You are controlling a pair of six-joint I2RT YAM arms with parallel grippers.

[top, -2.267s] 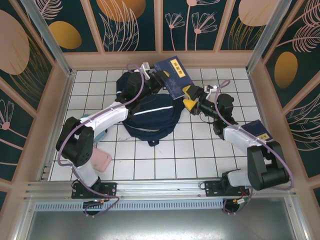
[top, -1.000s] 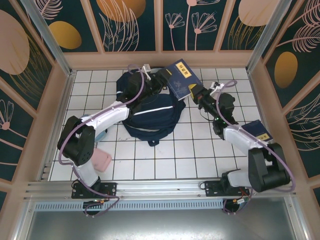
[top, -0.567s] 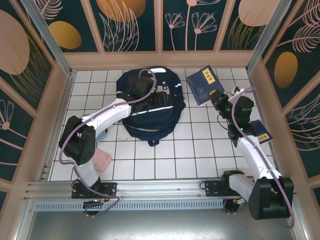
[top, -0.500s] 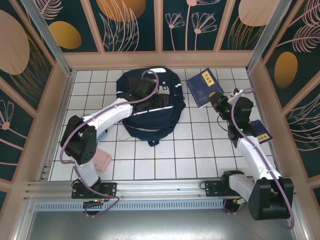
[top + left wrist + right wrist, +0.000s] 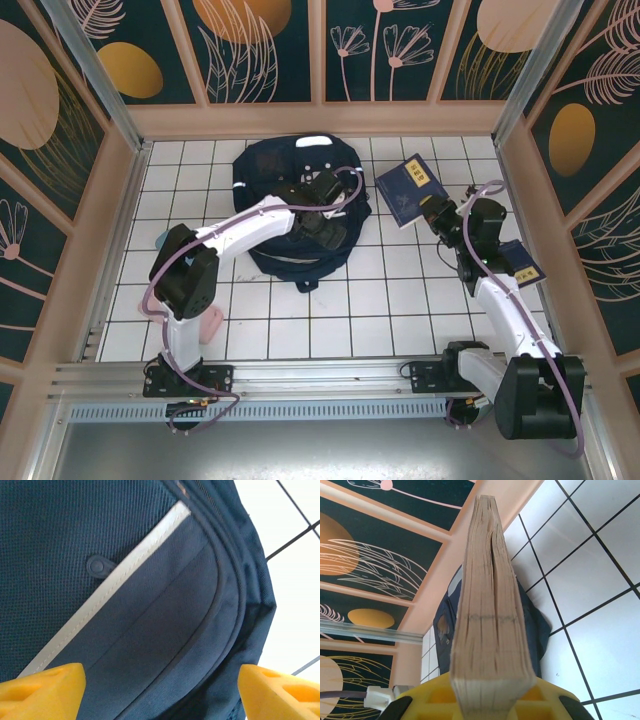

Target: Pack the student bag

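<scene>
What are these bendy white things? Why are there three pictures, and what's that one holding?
They are two robot arms bolted to a tiled table. One picture looks down from above; the other two come from little cameras on each arm's wrist. On the table lies a big blue backpack, with a small pink thing near the left arm. The right gripper pinches a blue book beside the backpack. The left gripper hangs open over the backpack, holding nothing.

Thick book (image 5: 490, 610) in right claw (image 5: 492, 702)
</scene>
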